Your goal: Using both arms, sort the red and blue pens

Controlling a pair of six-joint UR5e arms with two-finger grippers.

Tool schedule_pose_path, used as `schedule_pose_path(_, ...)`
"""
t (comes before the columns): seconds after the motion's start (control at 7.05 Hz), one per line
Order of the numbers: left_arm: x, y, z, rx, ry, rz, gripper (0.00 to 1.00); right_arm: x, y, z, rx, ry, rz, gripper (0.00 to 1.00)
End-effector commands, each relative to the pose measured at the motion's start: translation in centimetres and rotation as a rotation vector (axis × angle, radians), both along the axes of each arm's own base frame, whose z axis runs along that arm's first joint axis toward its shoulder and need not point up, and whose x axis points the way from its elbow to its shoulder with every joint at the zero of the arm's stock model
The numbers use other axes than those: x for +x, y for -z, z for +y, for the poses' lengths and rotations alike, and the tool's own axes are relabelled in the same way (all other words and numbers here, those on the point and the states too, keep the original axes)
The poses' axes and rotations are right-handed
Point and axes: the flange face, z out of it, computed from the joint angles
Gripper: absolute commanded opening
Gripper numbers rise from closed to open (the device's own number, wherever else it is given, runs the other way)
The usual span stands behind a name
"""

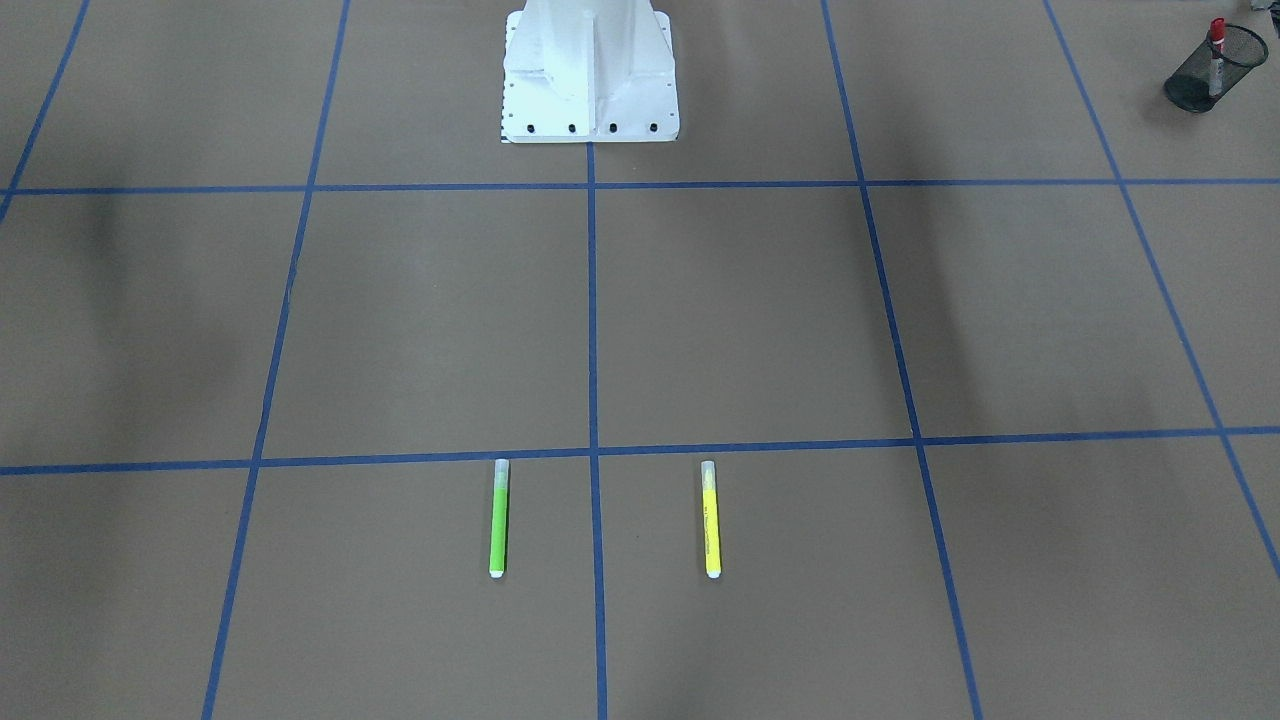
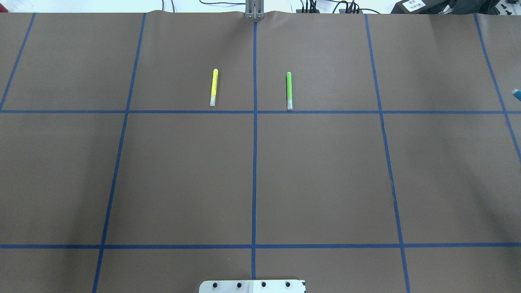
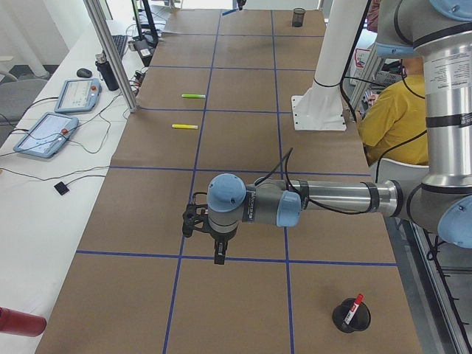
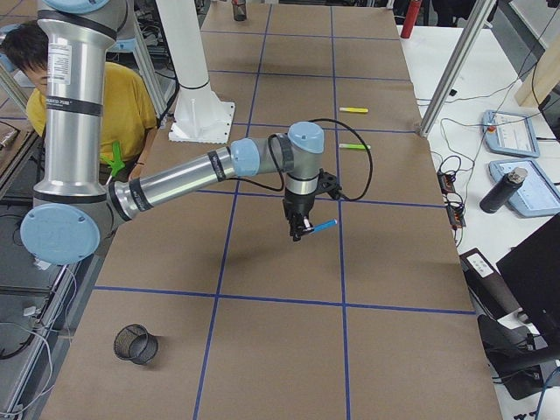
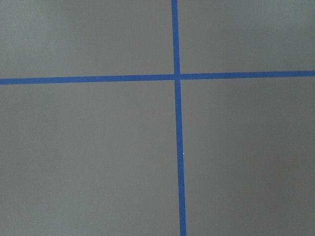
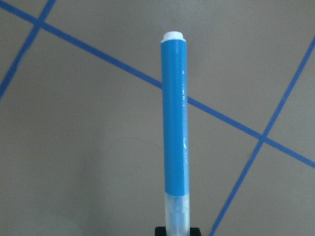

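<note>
The red marker stands in a black mesh cup on the robot's left end of the table; the exterior left view shows that marker and cup too. My left gripper hangs pointing down over a blue tape line, away from the cup, and I cannot tell whether it is open. The blue pen is held by its clear cap end in my right gripper, above the table. It sticks out sideways, and its tip shows at the overhead view's right edge.
A green pen and a yellow pen lie parallel beside the centre tape line. The white pedestal stands at the robot's side. An empty mesh cup sits on the right end. A person in yellow sits behind.
</note>
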Motion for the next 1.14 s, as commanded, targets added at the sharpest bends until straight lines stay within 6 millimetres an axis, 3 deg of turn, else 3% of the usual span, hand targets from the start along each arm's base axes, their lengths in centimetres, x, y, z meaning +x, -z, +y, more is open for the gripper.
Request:
schedule_pose_path(0.0,0.0,0.2,-0.1,0.004,0.000,0.001,1.00,7.5,-7.9,10.5,-0.096,0.057,0.011,0.00)
schedule_pose_path(0.14,0.0,0.2,-0.1,0.007,0.000,0.000,1.00,10.9,-10.7,15.9,-0.165,-0.014,-0.008,0.00)
schedule_pose_path(0.28,0.0,0.4,-0.2,0.019,0.000,0.000,1.00,14.3,-15.2,21.8,-0.236,-0.114,-0.063,0.00)
schedule_pose_path(0.43,0.0,0.4,-0.3,0.028,0.000,0.000,1.00,16.7,-18.3,27.4,-0.318,-0.277,-0.145,0.00)
schedule_pose_path(0.57,0.0,0.4,-0.3,0.030,0.000,0.000,1.00,17.8,-18.7,32.4,-0.439,-0.437,-0.245,0.00)
schedule_pose_path(0.71,0.0,0.5,-0.3,0.033,0.000,0.001,1.00,17.6,-19.0,35.4,-0.502,-0.517,-0.320,0.00)
schedule_pose_path(0.99,0.1,0.6,-0.2,0.033,-0.002,0.015,1.00,16.6,-18.5,38.6,-0.692,-0.665,-0.466,0.00)
